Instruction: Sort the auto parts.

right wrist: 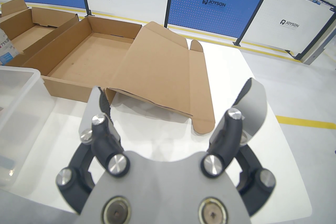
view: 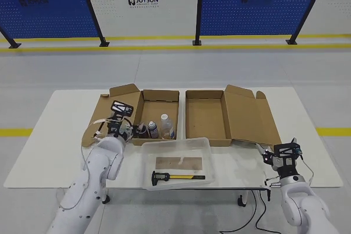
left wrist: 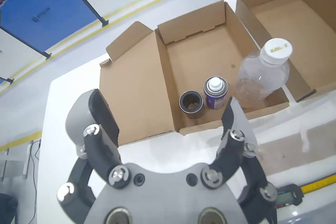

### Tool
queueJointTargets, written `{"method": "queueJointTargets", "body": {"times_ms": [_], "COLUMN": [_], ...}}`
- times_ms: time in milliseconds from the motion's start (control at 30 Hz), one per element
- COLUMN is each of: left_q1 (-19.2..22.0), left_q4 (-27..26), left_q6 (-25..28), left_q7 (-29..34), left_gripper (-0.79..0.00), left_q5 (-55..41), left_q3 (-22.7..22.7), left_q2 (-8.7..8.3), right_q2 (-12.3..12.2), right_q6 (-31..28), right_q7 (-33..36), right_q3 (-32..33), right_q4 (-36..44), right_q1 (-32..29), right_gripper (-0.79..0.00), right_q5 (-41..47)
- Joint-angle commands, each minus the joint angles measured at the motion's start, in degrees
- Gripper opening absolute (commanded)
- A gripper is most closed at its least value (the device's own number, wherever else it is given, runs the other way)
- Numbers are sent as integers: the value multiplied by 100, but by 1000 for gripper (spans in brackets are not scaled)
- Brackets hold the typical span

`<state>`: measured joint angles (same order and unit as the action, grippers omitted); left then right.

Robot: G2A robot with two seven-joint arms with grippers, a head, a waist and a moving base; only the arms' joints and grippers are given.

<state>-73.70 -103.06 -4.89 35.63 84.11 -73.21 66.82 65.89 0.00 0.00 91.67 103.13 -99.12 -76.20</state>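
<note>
Both the left gripper (left wrist: pixel 163 97) and the right gripper (right wrist: pixel 173 88) hang wide open and empty, so the next pick is probably the slim, rigid caliper (view: pixel 175 176) lying flat in the clear plastic bin (view: pixel 209 158), best pinched across its narrow beam; a black cylinder (left wrist: pixel 191 104), metal spray can (left wrist: pixel 215 92) and clear bottle (left wrist: pixel 262 78) stand upright in the cardboard box (left wrist: pixel 199 51).

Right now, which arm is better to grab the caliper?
Left, probably. The left jaws hang open by the left box, close to the tub holding the caliper. The right jaws sit farther off near the table's edge.
</note>
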Motion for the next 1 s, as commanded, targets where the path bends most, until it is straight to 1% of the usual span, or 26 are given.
{"method": "queueJointTargets", "body": {"times_ms": [0,100,367,467,533,867,967], "left_q1": [-308,-680,-1407,-1658,-1831,-2701,-2725], "left_q4": [-173,-418,-1033,-1235,-1366,-1935,-1947], "left_q6": [-170,-344,-643,-704,-728,-1052,-1051], "left_q7": [-353,-648,-982,-1281,-1304,-1409,-1405], "left_gripper": [0,0,0,0,0,0,0], "left_q5": [120,175,173,-211,-33,112,106], "left_q3": [-90,-230,-503,-601,-666,-917,-922], "left_q2": [-8,-15,-9,13,6,30,31], "right_q2": [0,0,0,0,0,0,0], "right_q6": [0,0,0,0,0,0,0], "right_q7": [0,0,0,0,0,0,0], "right_q3": [0,0,0,0,0,0,0], "right_q4": [0,0,0,0,0,0,0], "right_q1": [0,0,0,0,0,0,0], "right_gripper": [0,0,0,0,0,0,0], "right_q5": [0,0,0,0,0,0,0]}}
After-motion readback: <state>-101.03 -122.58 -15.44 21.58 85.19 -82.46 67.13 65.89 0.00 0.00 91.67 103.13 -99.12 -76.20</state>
